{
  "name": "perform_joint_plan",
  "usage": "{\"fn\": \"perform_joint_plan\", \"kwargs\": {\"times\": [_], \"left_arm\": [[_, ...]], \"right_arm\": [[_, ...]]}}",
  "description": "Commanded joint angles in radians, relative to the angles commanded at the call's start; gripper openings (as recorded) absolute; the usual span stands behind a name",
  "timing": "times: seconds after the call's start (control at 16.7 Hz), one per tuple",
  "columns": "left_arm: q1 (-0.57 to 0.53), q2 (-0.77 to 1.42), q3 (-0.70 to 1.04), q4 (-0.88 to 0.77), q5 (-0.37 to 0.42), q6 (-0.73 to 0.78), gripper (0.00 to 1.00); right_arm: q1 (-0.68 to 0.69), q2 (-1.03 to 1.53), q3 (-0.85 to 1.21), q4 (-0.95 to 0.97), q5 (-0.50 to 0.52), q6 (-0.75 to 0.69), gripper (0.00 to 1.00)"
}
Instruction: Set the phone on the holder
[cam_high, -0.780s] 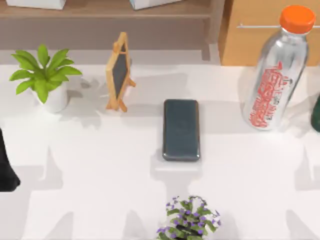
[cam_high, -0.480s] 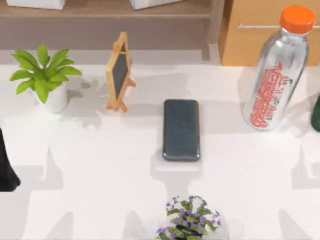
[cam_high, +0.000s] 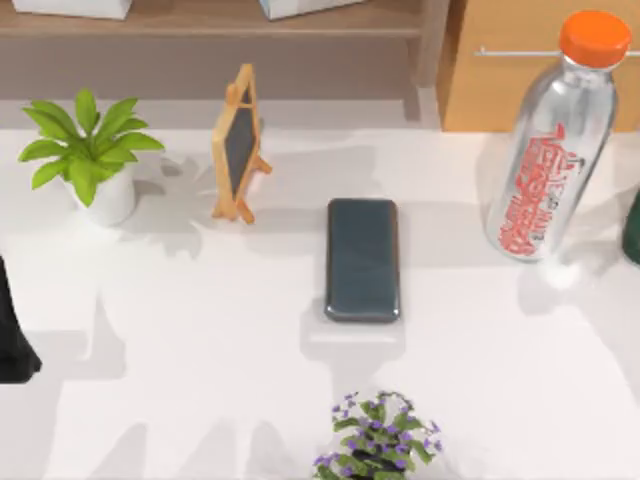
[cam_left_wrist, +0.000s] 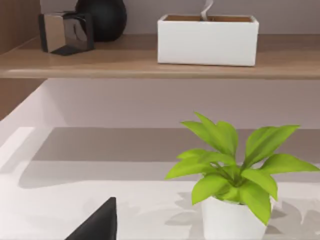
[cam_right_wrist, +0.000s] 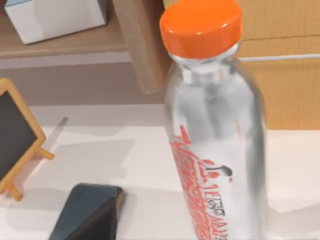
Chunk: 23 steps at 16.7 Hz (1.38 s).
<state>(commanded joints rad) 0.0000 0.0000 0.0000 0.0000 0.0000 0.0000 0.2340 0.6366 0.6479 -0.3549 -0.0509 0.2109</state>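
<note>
Nearest the table's front edge stands a purple-flowered plant (cam_high: 378, 440). Behind it the phone (cam_high: 362, 259) lies flat at mid-table, with no holder under it. The left arm (cam_high: 14, 335) sits at the left edge, the right arm (cam_high: 632, 228) at the right; whether either hand is spread cannot be told. Farther back stand the chalkboard easel (cam_high: 238, 144), leafy plant (cam_high: 88, 152) and bottle (cam_high: 547, 140).
</note>
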Motion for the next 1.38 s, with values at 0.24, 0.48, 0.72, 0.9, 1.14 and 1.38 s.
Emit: {"fn": "perform_joint_plan", "kwargs": {"times": [0.24,0.48,0.72,0.9,1.14,1.38], "left_arm": [[0.0,0.0,0.0,0.0,0.0,0.0,1.0],[0.0,0.0,0.0,0.0,0.0,0.0,1.0],[0.0,0.0,0.0,0.0,0.0,0.0,1.0],[0.0,0.0,0.0,0.0,0.0,0.0,1.0],[0.0,0.0,0.0,0.0,0.0,0.0,1.0],[0.0,0.0,0.0,0.0,0.0,0.0,1.0]], "right_arm": [[0.127,0.444,0.417,-0.229,-0.012,0.122,1.0],[0.243,0.9,0.84,-0.472,-0.009,0.242,1.0],[0.329,1.314,1.225,-0.698,0.01,0.344,1.0],[0.366,1.567,1.447,-0.839,0.031,0.401,1.0],[0.382,1.785,1.614,-0.967,0.06,0.449,1.0],[0.387,1.847,1.653,-1.008,0.07,0.464,1.0]]}}
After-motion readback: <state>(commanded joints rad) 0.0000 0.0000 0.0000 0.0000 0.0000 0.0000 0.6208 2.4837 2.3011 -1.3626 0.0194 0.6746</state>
